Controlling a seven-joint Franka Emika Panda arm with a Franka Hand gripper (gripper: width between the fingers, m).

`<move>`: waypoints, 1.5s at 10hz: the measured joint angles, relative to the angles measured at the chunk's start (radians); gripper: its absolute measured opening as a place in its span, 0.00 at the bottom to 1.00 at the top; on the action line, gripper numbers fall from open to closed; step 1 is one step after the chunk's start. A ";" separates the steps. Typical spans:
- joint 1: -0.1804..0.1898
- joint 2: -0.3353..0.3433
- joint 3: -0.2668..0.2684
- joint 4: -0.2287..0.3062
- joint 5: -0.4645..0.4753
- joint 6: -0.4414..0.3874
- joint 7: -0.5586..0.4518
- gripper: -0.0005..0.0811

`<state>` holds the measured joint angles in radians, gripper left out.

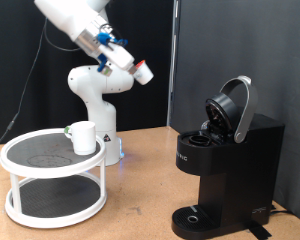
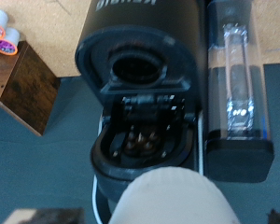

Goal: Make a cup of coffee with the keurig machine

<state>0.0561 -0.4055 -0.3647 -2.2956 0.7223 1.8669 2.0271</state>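
Note:
The black keurig machine (image 1: 228, 165) stands at the exterior view's right with its hinged lid (image 1: 235, 105) raised. The plain white cup (image 1: 83, 137) stands on the top shelf of a white round rack (image 1: 30, 170) at the exterior view's left. My gripper (image 1: 133, 66) is high up, left of the machine, shut on a small white pod with a red top (image 1: 143, 71). In the wrist view the pod is a blurred pale round shape (image 2: 173, 198) in front of the machine's open pod chamber (image 2: 145, 140). The finger tips show at the bottom corners there.
The machine's clear water tank (image 2: 235, 84) sits beside the chamber. A brown wooden box (image 2: 23, 89) and small colourful pods (image 2: 4, 41) lie near the machine. The white robot base (image 1: 95, 95) stands behind the rack. The drip base (image 1: 195, 218) holds nothing.

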 joint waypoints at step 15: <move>0.049 0.176 0.258 0.048 -0.069 0.277 0.197 0.42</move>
<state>0.1050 -0.2298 -0.1064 -2.2477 0.6533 2.1438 2.2242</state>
